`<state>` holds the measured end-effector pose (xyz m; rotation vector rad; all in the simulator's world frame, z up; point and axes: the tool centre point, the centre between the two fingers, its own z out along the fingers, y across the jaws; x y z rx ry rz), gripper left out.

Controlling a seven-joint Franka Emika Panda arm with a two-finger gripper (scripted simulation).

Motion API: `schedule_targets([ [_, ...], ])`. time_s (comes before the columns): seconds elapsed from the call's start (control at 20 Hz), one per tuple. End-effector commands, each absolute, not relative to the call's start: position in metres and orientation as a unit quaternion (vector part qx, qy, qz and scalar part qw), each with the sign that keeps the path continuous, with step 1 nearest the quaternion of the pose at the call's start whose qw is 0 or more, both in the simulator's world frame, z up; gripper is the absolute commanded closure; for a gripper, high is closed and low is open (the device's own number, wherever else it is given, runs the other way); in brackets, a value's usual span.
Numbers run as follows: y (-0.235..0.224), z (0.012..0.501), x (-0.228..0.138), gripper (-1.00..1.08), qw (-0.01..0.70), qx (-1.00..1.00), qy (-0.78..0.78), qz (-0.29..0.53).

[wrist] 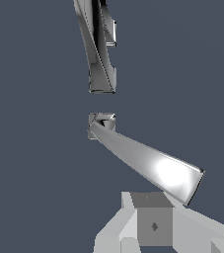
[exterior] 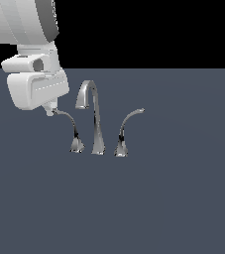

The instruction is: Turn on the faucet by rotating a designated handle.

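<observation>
The chrome faucet stands on the dark grey surface, its gooseneck spout (exterior: 95, 119) in the middle. The handle (exterior: 70, 122) is the slender lever on the exterior view's left, arching out to the left from a small flared base. My gripper (exterior: 50, 111) hangs right at the handle's thin tip, its fingers close together and holding nothing. In the wrist view the handle (wrist: 148, 160) runs as a bright bar from its base to a wide tip just beyond the gripper (wrist: 153, 217). The spout (wrist: 101, 54) lies farther off.
A mirror-image lever (exterior: 126, 124) with a similar base stands on the exterior view's right of the spout, arching rightward. The flat grey surface (exterior: 173, 198) stretches all around the three pieces. The arm's white wrist housing (exterior: 34, 89) looms above the handle's tip.
</observation>
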<state>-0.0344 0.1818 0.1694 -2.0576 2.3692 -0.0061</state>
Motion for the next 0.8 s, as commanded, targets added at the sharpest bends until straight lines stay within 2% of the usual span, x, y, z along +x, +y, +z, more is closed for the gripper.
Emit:
schedule_targets([
  [0.0,0.180,0.169,-0.037,1.08,0.001,-0.656,0.754,-0.003],
  [0.75,0.141,0.170,-0.063,1.08,0.000,-0.655,0.756,0.000],
])
